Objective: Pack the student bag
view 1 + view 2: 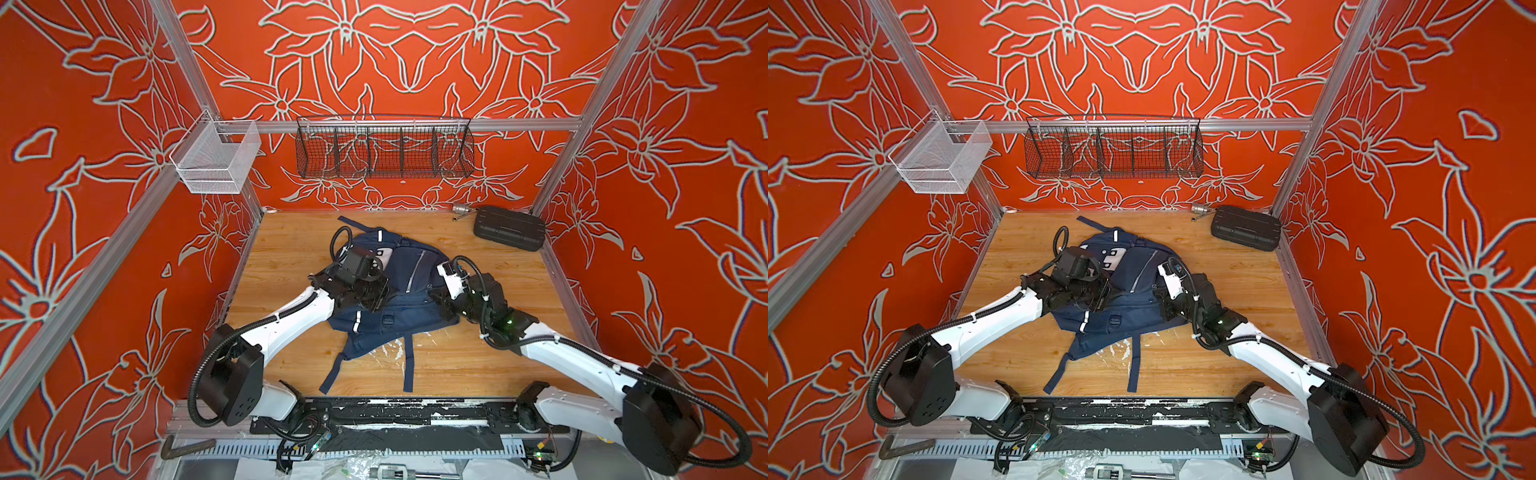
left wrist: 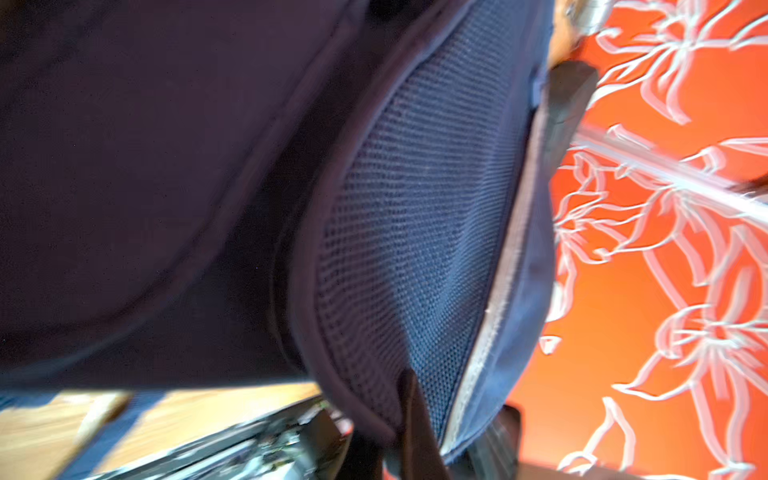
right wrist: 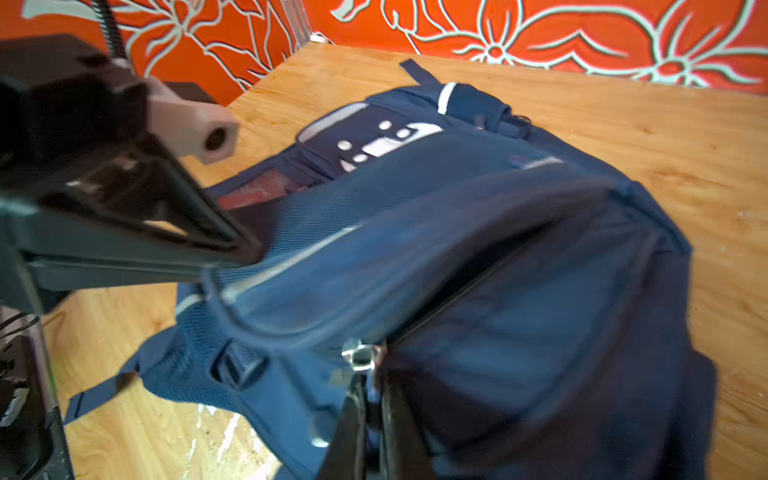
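Both of my grippers are clamped on the student bag (image 1: 401,270), set to work its zip.
It lies on the table (image 1: 291,249), nearer me than the black case (image 1: 509,228) and to that case's left. My left gripper (image 3: 245,255) pinches the bag's grey-striped edge (image 3: 299,253); my right gripper (image 3: 372,388) is closed on the metal zip pull (image 3: 360,356). I'd hold the edge taut with the left and draw the pull along the teeth, not upward, slowly, so the soft fabric neither bunches nor lifts.
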Controlling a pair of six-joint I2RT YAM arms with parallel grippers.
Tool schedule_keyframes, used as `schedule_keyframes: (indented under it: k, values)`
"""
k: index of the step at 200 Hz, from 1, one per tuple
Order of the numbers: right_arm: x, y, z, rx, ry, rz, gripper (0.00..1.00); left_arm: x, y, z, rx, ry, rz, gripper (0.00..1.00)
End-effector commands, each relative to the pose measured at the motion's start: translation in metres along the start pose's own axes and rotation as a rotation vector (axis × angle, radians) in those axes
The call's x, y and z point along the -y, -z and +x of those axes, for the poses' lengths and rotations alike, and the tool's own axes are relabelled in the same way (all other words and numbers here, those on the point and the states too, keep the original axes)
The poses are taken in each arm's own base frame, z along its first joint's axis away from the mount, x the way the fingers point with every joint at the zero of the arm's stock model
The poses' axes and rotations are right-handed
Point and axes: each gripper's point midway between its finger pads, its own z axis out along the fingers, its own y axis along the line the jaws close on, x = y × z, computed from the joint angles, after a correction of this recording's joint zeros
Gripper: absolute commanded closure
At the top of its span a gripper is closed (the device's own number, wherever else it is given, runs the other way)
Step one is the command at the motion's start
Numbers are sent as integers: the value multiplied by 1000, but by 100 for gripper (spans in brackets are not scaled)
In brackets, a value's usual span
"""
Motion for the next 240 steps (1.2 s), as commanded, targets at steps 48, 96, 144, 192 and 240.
schedule_keyframes:
  k: [48, 96, 144, 192, 240]
  values:
    - [34, 39, -1, 101, 12, 146, 100, 9, 26, -29, -133, -265, -186, 100]
    - [-7, 35, 10, 126, 66, 59, 100, 40, 13, -79, -103, -332, -196, 100]
    - [-30, 17, -1, 147, 63, 38, 100, 51, 16, -99, -30, -189, -166, 57]
    - [-38, 3, 1, 145, 57, -3, 100, 22, 36, -56, 140, 47, -174, 42]
    - [-42, 2, 5, 136, 72, -24, 100, 6, 25, -4, 183, 209, -121, 40]
